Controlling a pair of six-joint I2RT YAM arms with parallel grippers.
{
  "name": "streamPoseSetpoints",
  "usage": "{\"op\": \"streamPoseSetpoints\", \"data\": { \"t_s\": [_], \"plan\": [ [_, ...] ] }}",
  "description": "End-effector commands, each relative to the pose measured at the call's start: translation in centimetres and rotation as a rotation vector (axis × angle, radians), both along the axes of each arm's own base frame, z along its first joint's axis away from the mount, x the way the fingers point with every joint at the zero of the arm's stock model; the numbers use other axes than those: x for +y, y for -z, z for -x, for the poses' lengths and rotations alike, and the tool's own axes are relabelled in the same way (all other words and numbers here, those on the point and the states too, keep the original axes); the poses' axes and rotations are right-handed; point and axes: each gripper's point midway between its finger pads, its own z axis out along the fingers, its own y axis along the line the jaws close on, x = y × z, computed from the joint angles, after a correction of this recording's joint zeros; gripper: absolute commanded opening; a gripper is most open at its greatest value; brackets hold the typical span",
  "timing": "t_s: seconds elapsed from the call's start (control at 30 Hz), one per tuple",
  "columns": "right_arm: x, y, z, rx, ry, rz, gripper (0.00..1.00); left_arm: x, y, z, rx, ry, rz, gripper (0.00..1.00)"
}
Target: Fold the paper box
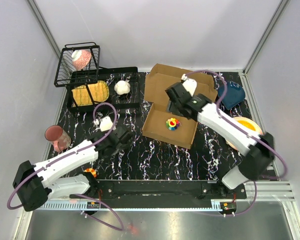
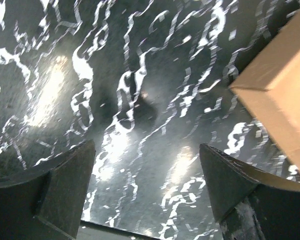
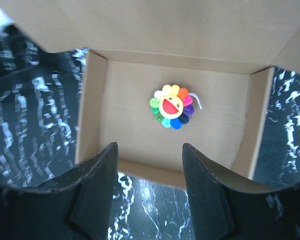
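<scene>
Top view: the paper box lies open toward the desk's far right, a flower toy inside, right fingers above it, left fingers mid-desk. Left wrist: fingers apart, empty. Right wrist: fingers apart, empty, over the box.

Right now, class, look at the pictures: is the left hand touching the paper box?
Apart. The top external view shows a strip of bare table between the left hand and the paper box at its near-left edge.

Brown paper box, tray formed, lid open
</scene>
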Motion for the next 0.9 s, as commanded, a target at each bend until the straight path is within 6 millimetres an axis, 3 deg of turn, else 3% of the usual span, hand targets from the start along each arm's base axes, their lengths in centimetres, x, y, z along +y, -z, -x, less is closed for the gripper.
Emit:
{"op": "streamPoseSetpoints", "data": {
  "t_s": [0.0,0.03,0.1,0.13,0.2,0.23,0.27,0.33,0.37,0.4,0.43,0.47,0.5,0.57,0.63,0.73,0.83,0.87],
  "plan": [
    [-4.5,-8.9,3.1,-0.220,-0.034,0.022,0.60,-1.6,-5.5,-4.7,-0.161,0.041,0.016,0.89],
    [-5.6,-9.1,3.8,-0.230,-0.033,0.048,0.60,-2.2,-7.1,-5.7,-0.192,0.053,0.039,0.90],
    [-9.2,-11.7,5.0,-0.328,0.021,0.102,0.61,-2.4,-8.9,-7.7,-0.241,0.098,0.044,0.91],
    [-10.4,-11.4,5.5,-0.339,0.039,0.136,0.61,-2.7,-10.4,-8.6,-0.277,0.111,0.067,0.93],
    [-13.1,-12.6,6.6,-0.396,0.093,0.163,0.61,-3.2,-13.1,-10.9,-0.379,0.183,0.112,0.95],
    [-13.5,-12.0,7.0,-0.392,0.095,0.172,0.61,-3.4,-13.9,-11.6,-0.418,0.208,0.133,0.99],
    [-13.7,-11.8,7.3,-0.394,0.092,0.160,0.64,-3.8,-16.2,-13.1,-0.526,0.246,0.156,0.99],
    [-14.1,-11.3,8.2,-0.397,0.095,0.131,0.69,-3.8,-18.3,-14.6,-0.629,0.295,0.184,0.99],
    [-14.0,-11.1,8.4,-0.393,0.087,0.118,0.72,-3.2,-20.5,-16.2,-0.726,0.325,0.160,0.99],
    [-14.3,-11.0,8.8,-0.396,0.092,0.100,0.73,-4.0,-20.1,-17.3,-0.724,0.381,0.154,0.99],
    [-14.1,-11.0,8.9,-0.397,0.087,0.087,0.73,-4.3,-21.8,-18.3,-0.764,0.419,0.155,0.99],
    [-14.1,-11.0,9.0,-0.398,0.086,0.080,0.73,-3.8,-22.2,-19.7,-0.779,0.448,0.138,0.99],
    [-14.4,-11.3,9.2,-0.409,0.093,0.069,0.73,-5.4,-21.0,-20.3,-0.738,0.543,0.183,0.99],
    [-14.8,-11.8,9.3,-0.424,0.104,0.077,0.74,-6.1,-23.1,-21.5,-0.815,0.617,0.207,0.99],
    [-15.5,-12.4,9.4,-0.455,0.110,0.101,0.74,-6.9,-23.1,-21.6,-0.832,0.685,0.245,0.99],
    [-16.8,-12.9,8.6,-0.500,0.135,0.148,0.77,-7.4,-25.6,-21.3,-1.012,0.785,0.220,0.99],
    [-17.0,-12.7,7.8,-0.481,0.139,0.064,0.78,-7.3,-25.1,-22.4,-1.025,0.877,0.140,0.99],
    [-16.1,-12.4,7.7,-0.466,0.103,0.017,0.78,-6.7,-24.7,-23.2,-1.014,0.890,0.137,0.99]
  ]
}}
